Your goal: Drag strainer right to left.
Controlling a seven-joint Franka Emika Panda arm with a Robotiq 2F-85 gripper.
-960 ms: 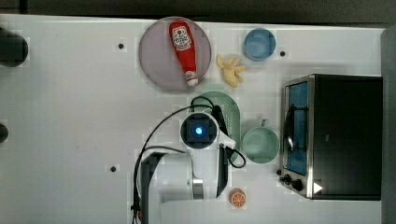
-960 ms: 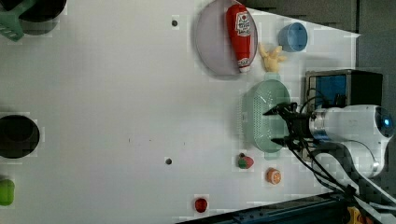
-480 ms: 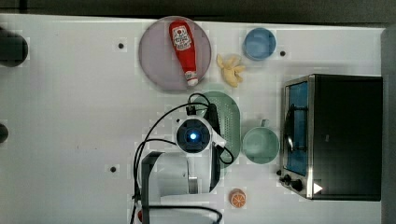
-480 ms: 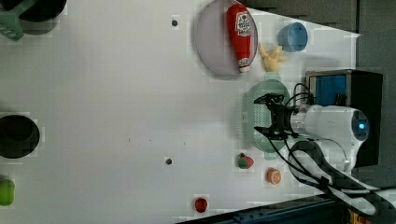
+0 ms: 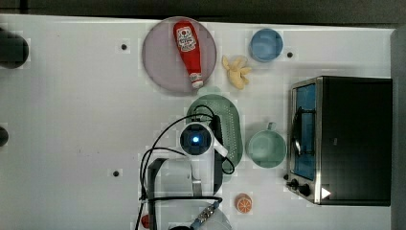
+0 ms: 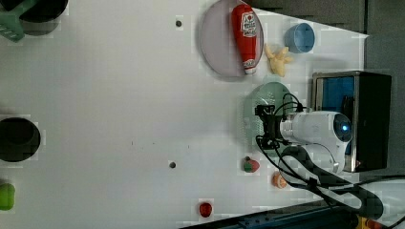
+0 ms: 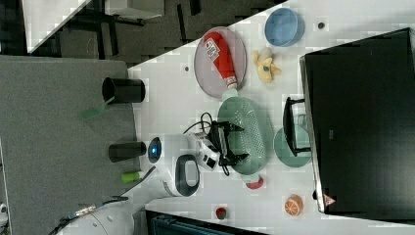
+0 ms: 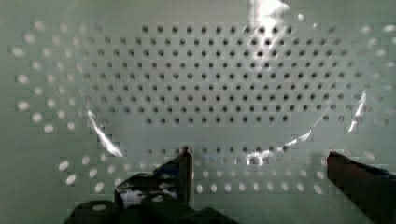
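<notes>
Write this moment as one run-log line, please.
stage: dragging | pincer: open, inside strainer | strainer: not gripped, beside mug

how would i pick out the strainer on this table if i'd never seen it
Start at the black toaster oven on the top view's right. Beside its glass door stands a round mint mug; just left of that lies the strainer, under the gripper. It is oval, larger than the mug, and dotted with small holes.
</notes>
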